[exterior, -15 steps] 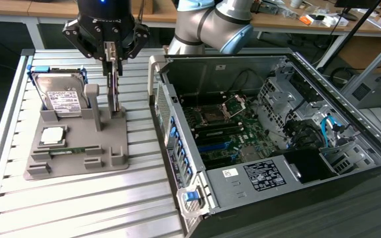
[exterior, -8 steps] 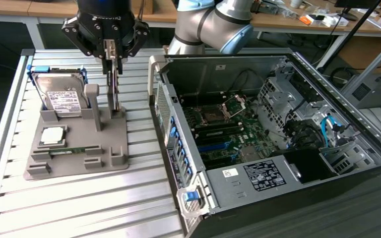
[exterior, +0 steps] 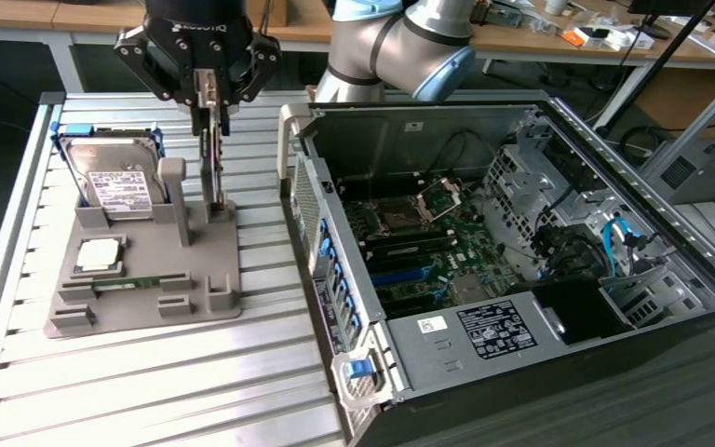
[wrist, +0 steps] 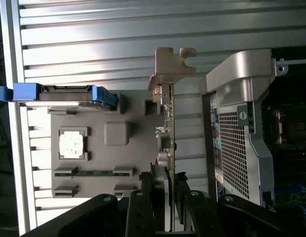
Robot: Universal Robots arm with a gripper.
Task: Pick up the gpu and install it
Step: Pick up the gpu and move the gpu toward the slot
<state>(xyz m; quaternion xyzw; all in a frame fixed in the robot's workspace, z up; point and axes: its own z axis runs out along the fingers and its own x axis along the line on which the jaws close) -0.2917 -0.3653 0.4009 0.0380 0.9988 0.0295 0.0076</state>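
On the bench [exterior: 146, 372], from the exterior view's left, a drive [exterior: 115, 182] leans in the grey holder [exterior: 215, 279], the tool [exterior: 209, 104] clenches the top edge of the upright gpu [exterior: 216, 168], whose lower end is at the holder, and an open case [exterior: 457, 345] lies rightmost.

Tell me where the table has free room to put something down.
Free: the slats between tray and the near edge; a narrow strip between tray and case. Crowded: the tray's far end, where the gripper holds the gpu beside the drive.
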